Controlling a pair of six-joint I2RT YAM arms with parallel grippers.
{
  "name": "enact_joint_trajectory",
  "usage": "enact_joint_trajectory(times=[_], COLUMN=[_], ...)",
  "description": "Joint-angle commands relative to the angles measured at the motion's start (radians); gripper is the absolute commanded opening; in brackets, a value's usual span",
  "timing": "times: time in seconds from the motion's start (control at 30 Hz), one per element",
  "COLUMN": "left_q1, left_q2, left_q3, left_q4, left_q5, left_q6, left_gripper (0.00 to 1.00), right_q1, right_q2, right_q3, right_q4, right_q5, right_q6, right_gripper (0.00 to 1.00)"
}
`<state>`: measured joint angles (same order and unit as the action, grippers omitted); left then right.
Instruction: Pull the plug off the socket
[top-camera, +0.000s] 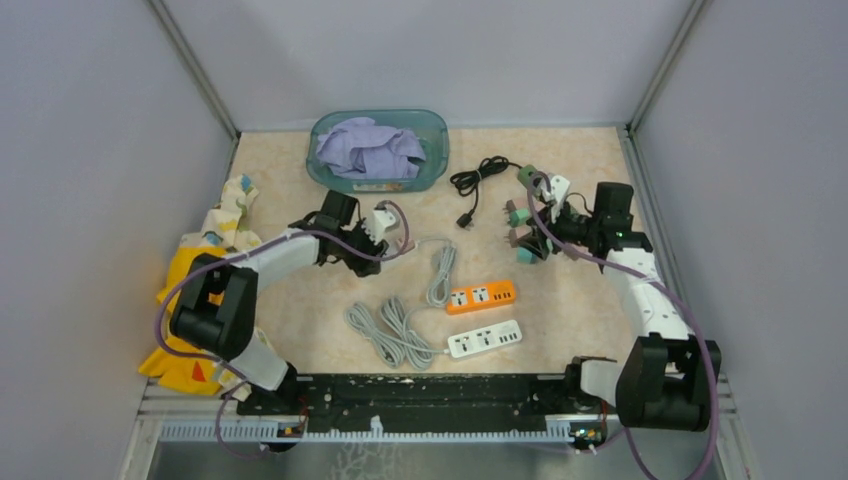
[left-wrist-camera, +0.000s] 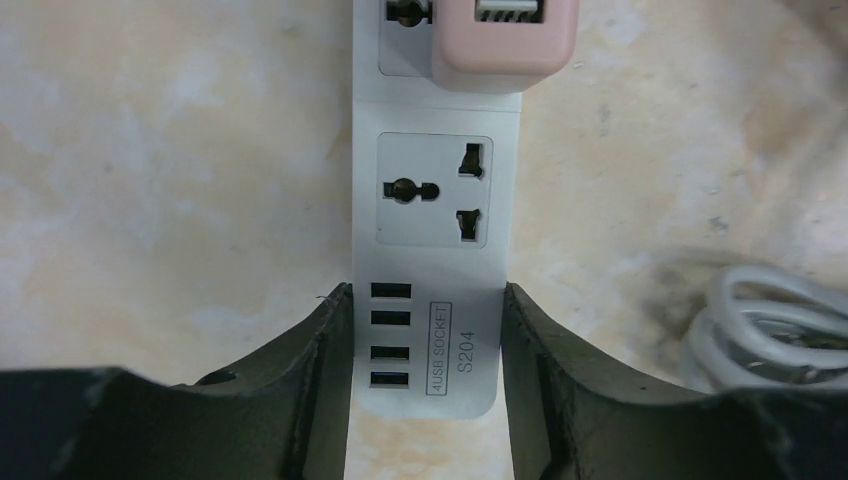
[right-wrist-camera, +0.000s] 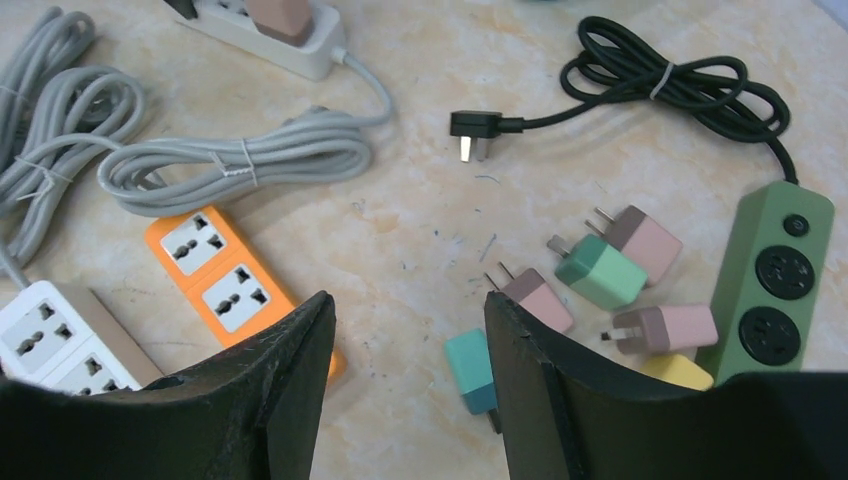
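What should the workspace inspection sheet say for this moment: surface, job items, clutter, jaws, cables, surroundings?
Surface: beige marbled table, lightly marked.
Job's things: pink plug seated in the white power strip.
Clutter: orange power strip, second white strip, green power strip, loose plugs, basin holding cloth, yellow cloth.
Grippers: left gripper jaws clamp the white power strip's USB end. Right gripper jaws open, empty.
Cables: grey cords bundled; black cord tied.
Surroundings: grey walls on three sides.
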<state>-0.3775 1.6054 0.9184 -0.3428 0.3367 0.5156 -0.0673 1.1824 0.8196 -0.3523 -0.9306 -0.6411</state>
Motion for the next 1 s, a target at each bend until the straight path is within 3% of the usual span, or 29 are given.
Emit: enact_joint_trajectory(times=[0.0, 0.1, 0.2, 0.3, 0.43, 0.6, 0.83, 0.97], left_q1=[-0.117, -0.203, -0.231, -0.246, -0.262, -0.263, -0.273, -0.281], left_q2=[-0.100, -0.121, -0.103, -0.083, -0.065, -0.090, -0.161, -0.236], left_q3=[-0.100, -0.144, -0.158, -0.180, -0.167, -0.178, -0.257, -0.378], left_q4=[0.165, 0.240, 0.262, 0.294, 0.304, 0.356, 0.486, 0.687], left_q5=[0.048, 0.023, 0.034, 0.051, 0.030, 0.080, 0.108, 0.104], left_q6=[-0.054, -0.073, -0.091, -0.092, -0.107, -0.175, -0.264, -0.325], left_gripper=[0.18, 0.18, 0.18, 0.21, 0.26, 0.36, 0.57, 0.72], right_q1=[0.041, 0.076, 0.132, 0.225, 0.343, 0.418, 0.459, 0.473], right_q2=[-0.031, -0.026, -0.005, 0.046, 0.165, 0.320, 0.455, 0.495], right_q3=[0.040, 0.042, 0.050, 0.079, 0.150, 0.214, 0.293, 0.304], right_q4=[-0.066, -0.157, -0.297, -0.361, -0.292, -0.072, -0.045, -0.043], right_q5=[-0.163, -0.287, -0.388, -0.392, -0.319, -0.250, -0.156, -0.106], right_q6=[-0.137, -0.300, -0.578, -0.740, -0.747, -0.542, -0.479, -0.492], right_gripper=[0.58, 0.64, 0.79, 0.84, 0.82, 0.71, 0.61, 0.61])
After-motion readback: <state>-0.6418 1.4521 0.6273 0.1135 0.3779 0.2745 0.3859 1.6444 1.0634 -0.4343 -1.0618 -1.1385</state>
